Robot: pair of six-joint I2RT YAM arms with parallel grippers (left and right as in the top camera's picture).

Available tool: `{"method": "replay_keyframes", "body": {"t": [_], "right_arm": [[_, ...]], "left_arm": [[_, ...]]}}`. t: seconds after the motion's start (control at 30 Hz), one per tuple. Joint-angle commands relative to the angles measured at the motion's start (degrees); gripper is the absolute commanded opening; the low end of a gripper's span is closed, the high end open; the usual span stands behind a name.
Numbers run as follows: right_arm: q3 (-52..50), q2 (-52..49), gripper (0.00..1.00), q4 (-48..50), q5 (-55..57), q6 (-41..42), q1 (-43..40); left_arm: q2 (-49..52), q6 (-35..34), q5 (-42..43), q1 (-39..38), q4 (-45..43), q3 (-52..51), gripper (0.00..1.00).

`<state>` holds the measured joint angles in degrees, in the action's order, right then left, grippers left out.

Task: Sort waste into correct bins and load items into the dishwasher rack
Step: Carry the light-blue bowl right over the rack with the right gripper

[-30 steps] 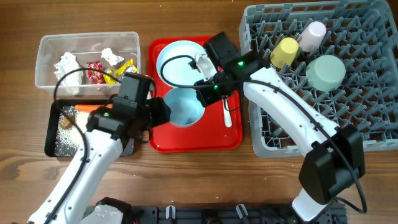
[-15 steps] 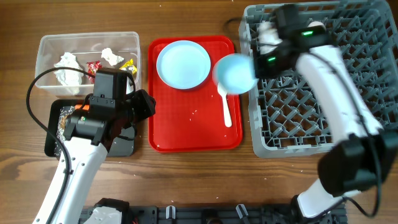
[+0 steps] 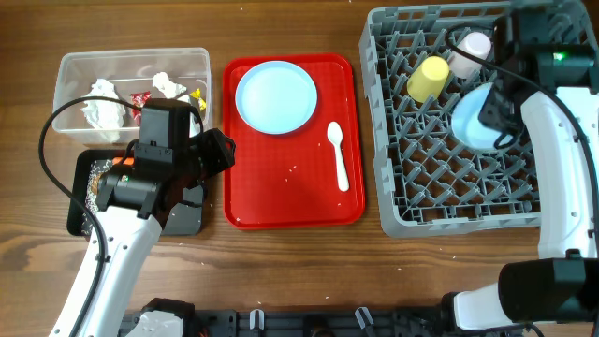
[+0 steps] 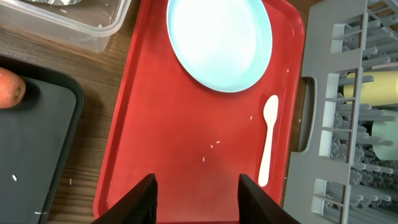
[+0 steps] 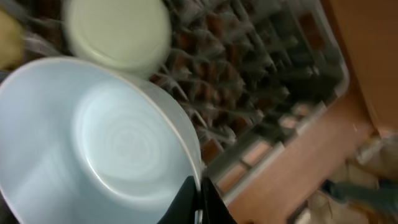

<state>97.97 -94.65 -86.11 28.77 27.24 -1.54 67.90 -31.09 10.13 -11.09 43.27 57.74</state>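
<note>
My right gripper (image 3: 495, 117) is shut on the rim of a pale blue bowl (image 3: 473, 120) (image 5: 93, 137), held tilted over the grey dishwasher rack (image 3: 440, 201). The right wrist view shows the thin rim pinched between the shut fingers (image 5: 200, 198), and a second upturned bowl (image 5: 118, 28) on the pegs behind. A yellow cup (image 3: 430, 77) and a pink cup (image 3: 473, 47) lie in the rack. The pale blue plate (image 3: 276, 95) (image 4: 219, 40) and white spoon (image 3: 339, 155) (image 4: 267, 140) rest on the red tray (image 3: 290, 201). My left gripper (image 3: 222, 150) (image 4: 199, 199) hangs open and empty over the tray's left part.
The clear tub (image 3: 70, 117) at the back left holds tissues (image 3: 103, 103) and wrappers (image 3: 142, 100). In front of it the black tray (image 3: 77, 211) holds a carrot (image 4: 9, 87) and white grains. A few grains lie on the red tray.
My right arm has carried the bowl from the red tray to above the rack. My left gripper has drawn back to the tray's left edge and opened a little.
</note>
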Motion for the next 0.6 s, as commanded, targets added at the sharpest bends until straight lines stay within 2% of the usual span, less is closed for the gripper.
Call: {"method": "replay_keyframes", "body": {"t": [0.0,0.13,0.2,0.33,0.57], "right_arm": [[0.0,0.0,0.04,-6.0,9.0,16.9,0.2],[-4.6,0.8,0.05,-6.1,9.2,17.0,3.5],[-8.7,0.8,0.04,-6.1,15.1,21.0,5.6],[-13.6,0.8,0.04,-6.1,16.7,28.4,5.8],[-16.9,0.7,0.04,-3.0,17.4,28.2,10.0]], "left_arm": [[-0.6,1.0,-0.6,0.1,-0.2,1.1,0.42],[-0.6,1.0,-0.6,0.1,-1.1,1.1,0.42],[-0.6,1.0,-0.6,0.1,-2.0,1.1,0.42],[-0.5,1.0,-0.6,0.1,-2.2,1.1,0.42],[1.3,1.0,-0.6,0.1,-2.8,1.1,0.42]]}}
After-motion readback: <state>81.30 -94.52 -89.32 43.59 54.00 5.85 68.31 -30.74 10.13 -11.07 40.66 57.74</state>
